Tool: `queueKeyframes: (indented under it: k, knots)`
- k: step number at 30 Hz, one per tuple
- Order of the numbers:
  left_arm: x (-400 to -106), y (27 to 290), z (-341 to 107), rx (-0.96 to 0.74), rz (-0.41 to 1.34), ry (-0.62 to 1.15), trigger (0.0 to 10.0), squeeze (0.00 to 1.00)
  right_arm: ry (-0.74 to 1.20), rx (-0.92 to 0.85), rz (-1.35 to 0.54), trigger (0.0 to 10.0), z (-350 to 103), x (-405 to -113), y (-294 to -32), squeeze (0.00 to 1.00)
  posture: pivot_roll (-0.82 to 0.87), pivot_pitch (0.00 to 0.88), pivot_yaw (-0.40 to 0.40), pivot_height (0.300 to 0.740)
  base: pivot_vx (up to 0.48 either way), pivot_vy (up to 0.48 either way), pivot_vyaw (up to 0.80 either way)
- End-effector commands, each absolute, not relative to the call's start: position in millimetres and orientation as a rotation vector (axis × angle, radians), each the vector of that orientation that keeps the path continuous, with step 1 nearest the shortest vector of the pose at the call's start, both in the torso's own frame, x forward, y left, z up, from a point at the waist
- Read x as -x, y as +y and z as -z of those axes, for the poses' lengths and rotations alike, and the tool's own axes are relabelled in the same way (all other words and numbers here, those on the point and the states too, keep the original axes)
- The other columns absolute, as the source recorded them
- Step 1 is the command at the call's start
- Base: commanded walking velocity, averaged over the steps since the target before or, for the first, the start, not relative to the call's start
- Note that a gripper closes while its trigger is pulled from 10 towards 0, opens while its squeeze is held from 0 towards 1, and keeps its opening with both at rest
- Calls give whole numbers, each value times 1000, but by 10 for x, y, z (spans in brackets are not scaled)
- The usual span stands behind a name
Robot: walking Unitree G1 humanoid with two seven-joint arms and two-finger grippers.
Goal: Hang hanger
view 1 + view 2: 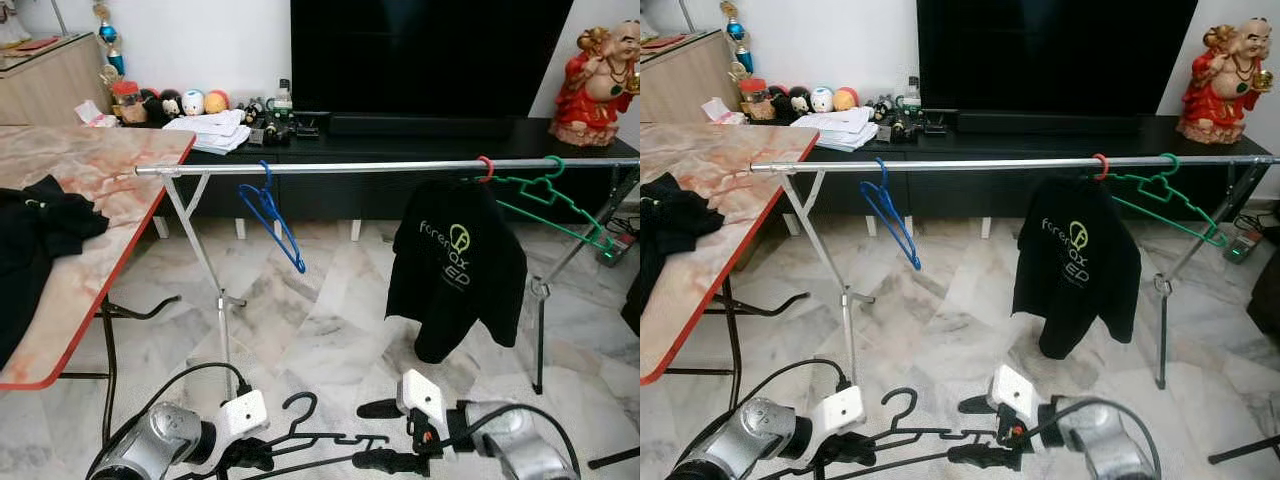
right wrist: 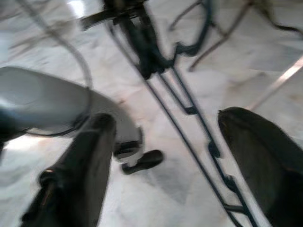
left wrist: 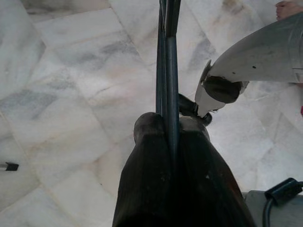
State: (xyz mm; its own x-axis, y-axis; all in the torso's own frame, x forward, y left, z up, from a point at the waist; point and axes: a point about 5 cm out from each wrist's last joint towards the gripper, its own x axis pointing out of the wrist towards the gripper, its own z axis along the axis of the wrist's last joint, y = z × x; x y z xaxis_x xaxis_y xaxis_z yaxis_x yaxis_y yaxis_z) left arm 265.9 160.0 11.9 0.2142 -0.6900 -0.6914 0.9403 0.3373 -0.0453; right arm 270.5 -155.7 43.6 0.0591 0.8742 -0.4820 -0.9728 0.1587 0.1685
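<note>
My left gripper [image 1: 245, 455] hangs low over the marble floor [image 1: 320, 330], jaws clenched on the black hanger [image 1: 310, 435]; my left wrist view shows it plainly, the two fingers [image 3: 147, 175] pressed against the thin bar edge-on; the head views show instead the hanger's hook curling upward, between my two arms, well below the rail. My right gripper [image 1: 380, 435] sits just beside the hanger's far end, jaws released; in the right wrist view the notched bar runs through the wide gap between them, blurred, and I cannot tell whether it touches either finger. Ahead, the steel rail [image 1: 380, 166] carries a blue hanger [image 1: 272, 215], a green hanger [image 1: 555, 200] and a black shirt [image 1: 455, 265]; the table [image 1: 110, 170] stands at my left.
</note>
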Motion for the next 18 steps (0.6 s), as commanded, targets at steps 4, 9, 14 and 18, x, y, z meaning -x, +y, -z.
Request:
queueKeyframes:
  k: [4, 9, 14, 18]
  knots:
    - [-2713, 1542, -266, -464, 1248, 660, 10000, 0, 508, 432, -1379, 10000, -343, -2752, -1491, 1000, 65, 23, -18, 740, 0, 0, 0]
    - [-2721, 1512, -350, -478, 1284, 654, 10000, 0, 483, 598, -1373, 10000, -286, -2766, -1443, 0, 76, 21, -17, 740, 0, 0, 0]
    - [-2736, 1432, -467, -478, 1329, 615, 10000, 0, 386, 625, -1392, 10000, -306, -2777, -1326, 0, 84, 19, -17, 740, 0, 0, 0]
    - [-2719, 1390, -533, -449, 1355, 602, 10000, 0, 353, 658, -1374, 10000, -313, -2813, -1290, 0, 82, 21, -14, 740, 0, 0, 0]
